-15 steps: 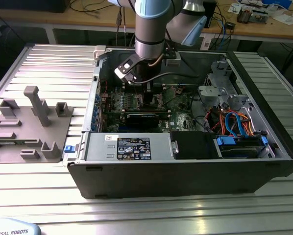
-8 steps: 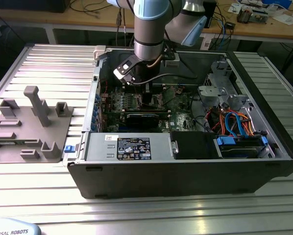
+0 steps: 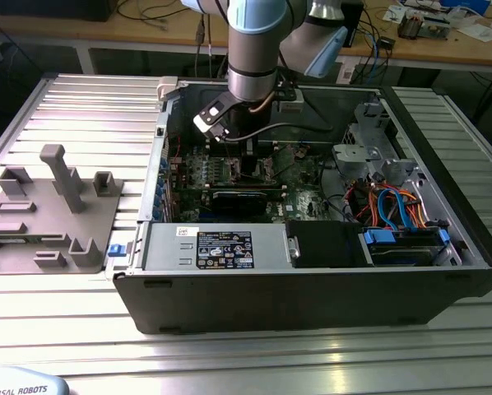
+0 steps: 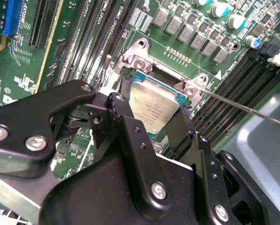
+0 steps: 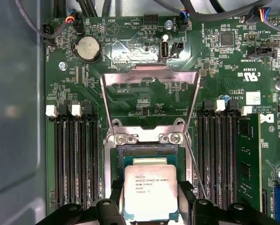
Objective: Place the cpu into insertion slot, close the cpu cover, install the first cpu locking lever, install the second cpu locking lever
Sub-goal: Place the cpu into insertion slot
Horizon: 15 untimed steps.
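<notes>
computer case (image 3: 312, 288) on table (image 3: 73, 107); fixture tray (image 3: 48, 222) on table at exterior view's left, apart from case. motherboard (image 3: 229, 177) inside case, toward exterior view's left; drive cage (image 3: 402, 243) inside at exterior view's right. in first wrist view: cpu (image 5: 151, 194) between gripper (image 5: 151, 187) fingers, over insertion slot (image 5: 149, 151). cpu cover (image 5: 149, 76) swung open beyond slot's hinge edge. memory slots (image 5: 74, 159) flanking slot both sides. coin cell (image 5: 88, 48) on board beyond cover.

Print on the cpu (image 5: 151, 192), label sticker (image 3: 224, 249) on grey box (image 3: 266, 245)
</notes>
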Tool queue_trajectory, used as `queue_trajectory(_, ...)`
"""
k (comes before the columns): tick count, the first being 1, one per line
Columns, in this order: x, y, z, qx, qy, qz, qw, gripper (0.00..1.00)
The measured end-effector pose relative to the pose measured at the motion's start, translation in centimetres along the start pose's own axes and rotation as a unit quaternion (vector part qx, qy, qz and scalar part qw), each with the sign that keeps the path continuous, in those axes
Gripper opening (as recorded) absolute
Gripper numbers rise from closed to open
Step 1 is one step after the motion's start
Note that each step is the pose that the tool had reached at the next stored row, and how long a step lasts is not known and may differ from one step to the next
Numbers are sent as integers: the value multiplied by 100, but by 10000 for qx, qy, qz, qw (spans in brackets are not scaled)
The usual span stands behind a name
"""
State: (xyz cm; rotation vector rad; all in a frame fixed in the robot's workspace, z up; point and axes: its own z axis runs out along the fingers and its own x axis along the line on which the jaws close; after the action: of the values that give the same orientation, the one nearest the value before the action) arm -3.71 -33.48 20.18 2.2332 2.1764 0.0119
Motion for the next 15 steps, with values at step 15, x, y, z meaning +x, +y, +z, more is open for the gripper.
queue_trajectory(15,40,43,20,-1,-7,71,10000,54)
